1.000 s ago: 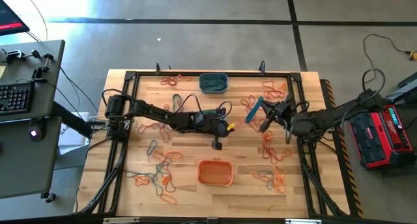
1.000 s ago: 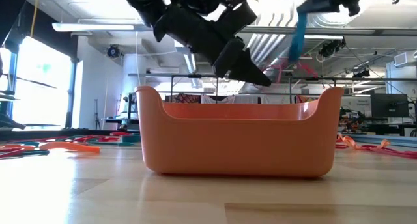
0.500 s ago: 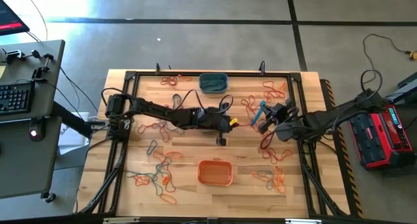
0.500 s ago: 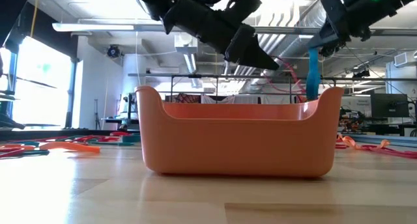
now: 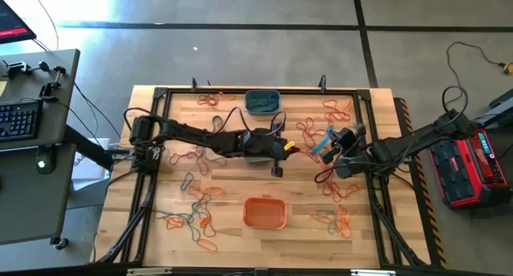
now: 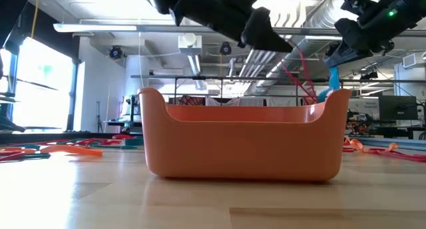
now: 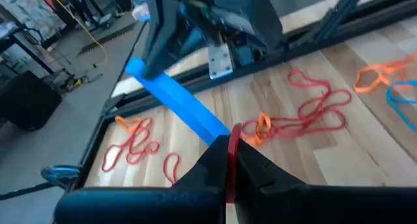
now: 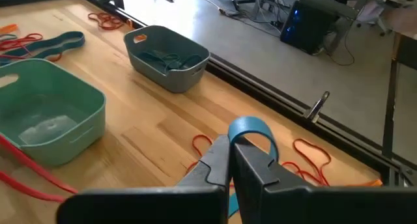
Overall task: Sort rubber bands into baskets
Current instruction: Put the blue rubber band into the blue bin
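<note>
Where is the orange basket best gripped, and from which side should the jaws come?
Probably by the rim of one long wall of the orange basket, coming straight down from above, one jaw inside, one outside. It stands upright, open at the top, with thin walls; the whole body looks too wide to span.

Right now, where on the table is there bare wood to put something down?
Bare wood lies between the orange basket and the left claw, and beside the grey-blue basket. Rubber bands crowd the near-left corner; more rubber bands lie near the right claw.
</note>
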You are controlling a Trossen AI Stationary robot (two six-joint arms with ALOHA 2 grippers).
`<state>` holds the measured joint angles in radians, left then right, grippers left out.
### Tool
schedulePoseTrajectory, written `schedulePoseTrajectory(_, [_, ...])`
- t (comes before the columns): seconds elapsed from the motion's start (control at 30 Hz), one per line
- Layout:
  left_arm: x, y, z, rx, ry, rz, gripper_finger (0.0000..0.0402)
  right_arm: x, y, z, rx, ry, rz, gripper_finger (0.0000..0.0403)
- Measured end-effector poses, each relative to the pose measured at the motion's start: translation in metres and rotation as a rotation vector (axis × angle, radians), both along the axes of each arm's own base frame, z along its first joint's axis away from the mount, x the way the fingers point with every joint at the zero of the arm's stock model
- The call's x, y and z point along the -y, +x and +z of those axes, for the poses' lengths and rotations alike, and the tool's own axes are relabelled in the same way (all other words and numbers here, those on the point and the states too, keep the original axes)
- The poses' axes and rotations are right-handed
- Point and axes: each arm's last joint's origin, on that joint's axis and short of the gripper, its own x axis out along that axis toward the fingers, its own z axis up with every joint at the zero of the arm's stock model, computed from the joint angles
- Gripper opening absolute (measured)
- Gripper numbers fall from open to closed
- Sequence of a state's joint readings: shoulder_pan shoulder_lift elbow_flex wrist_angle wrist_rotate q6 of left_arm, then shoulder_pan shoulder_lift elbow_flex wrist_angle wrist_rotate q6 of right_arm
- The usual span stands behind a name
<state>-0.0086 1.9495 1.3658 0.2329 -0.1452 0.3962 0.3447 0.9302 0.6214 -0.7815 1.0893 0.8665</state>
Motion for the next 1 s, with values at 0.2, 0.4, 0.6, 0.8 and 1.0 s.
schedulePoseTrajectory(0.2, [-0.001, 0.004, 0.011, 0.027, 0.017, -0.004, 0.0000, 0.000, 0.000, 0.000, -0.011, 0.002, 0.006, 0.0000])
schedulePoseTrajectory(0.4, [-0.001, 0.004, 0.013, 0.032, 0.022, -0.006, 0.0000, 0.000, -0.001, 0.000, -0.018, -0.001, 0.008, 0.0000])
schedulePoseTrajectory(0.6, [0.001, 0.007, 0.000, -0.009, -0.028, -0.049, 0.0000, 0.000, -0.001, -0.001, -0.021, -0.003, 0.009, 0.0000])
schedulePoseTrajectory(0.8, [0.001, 0.026, -0.024, -0.055, -0.033, -0.057, 0.0000, 0.000, -0.001, 0.000, -0.017, -0.011, 0.004, 0.0000])
schedulePoseTrajectory(1.0, [0.001, 0.047, -0.046, -0.150, -0.025, -0.051, 0.0001, 0.000, -0.001, 0.000, -0.016, -0.010, 0.004, 0.0000])
